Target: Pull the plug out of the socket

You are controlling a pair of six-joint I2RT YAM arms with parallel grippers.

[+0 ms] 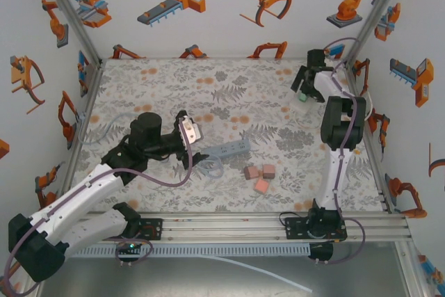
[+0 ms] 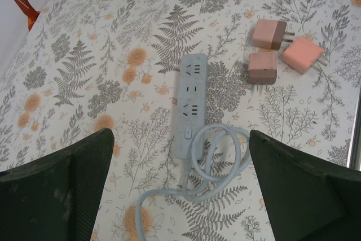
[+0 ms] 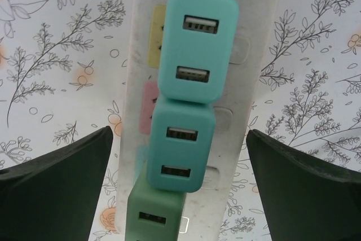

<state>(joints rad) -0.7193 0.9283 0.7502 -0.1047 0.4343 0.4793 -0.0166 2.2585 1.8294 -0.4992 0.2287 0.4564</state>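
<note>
A white power strip (image 3: 256, 88) lies under my right gripper (image 3: 177, 134), which is open with a dark finger on each side of it. Plugged into the strip in a row are three teal USB plugs (image 3: 197, 43) (image 3: 183, 145) and a green plug (image 3: 155, 218); nothing is gripped. From above, the right gripper (image 1: 304, 90) hovers over the teal plugs (image 1: 302, 98) at the back right. My left gripper (image 2: 180, 139) is open and empty above a grey-blue power strip (image 2: 189, 97) with empty sockets. From above, the left gripper (image 1: 189, 131) is mid-table.
The grey-blue strip's cable (image 2: 220, 162) coils in loops at its near end. Three pink plugs (image 2: 269, 33) (image 2: 303, 55) (image 2: 263, 67) lie loose right of that strip, also seen from above (image 1: 259, 175). Printed walls enclose the floral table (image 1: 139, 102).
</note>
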